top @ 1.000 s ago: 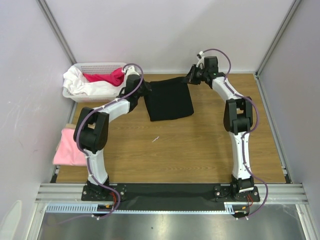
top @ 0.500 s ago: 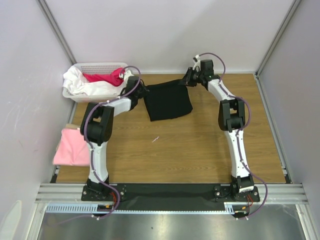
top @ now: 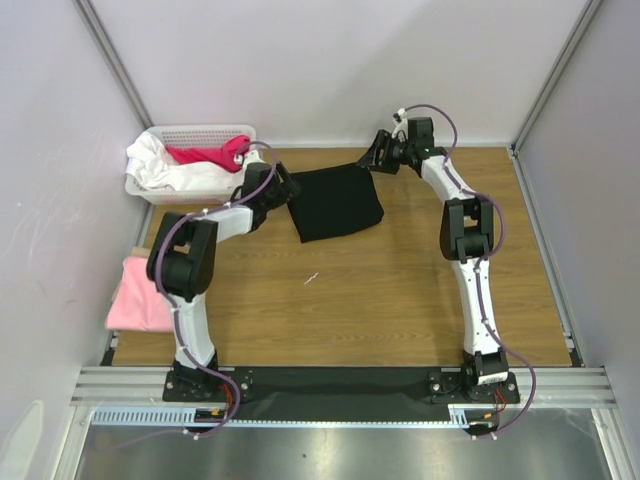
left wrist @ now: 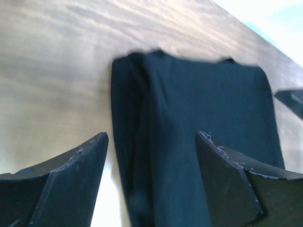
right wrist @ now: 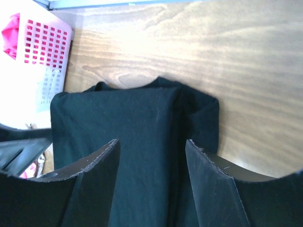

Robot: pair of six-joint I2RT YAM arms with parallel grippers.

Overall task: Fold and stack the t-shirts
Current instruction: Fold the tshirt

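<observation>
A wooden table top (top: 400,290) with brown grain fills the middle of the top view. Plain pale walls (top: 330,60) close it at the back and on both sides, with grey metal posts (top: 103,60) in the corners. Along the lower edge of the frame run an aluminium rail (top: 560,383) and a shiny steel surface (top: 340,452). The light is bright and even.

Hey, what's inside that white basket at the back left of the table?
The basket holds a bunched white cloth with a magenta cloth lying on top of it. Anything beneath those two is covered and cannot be seen.

1 black t-shirt (top: 338,203), 1 pink t-shirt (top: 140,300), 1 basket (top: 195,131).
</observation>
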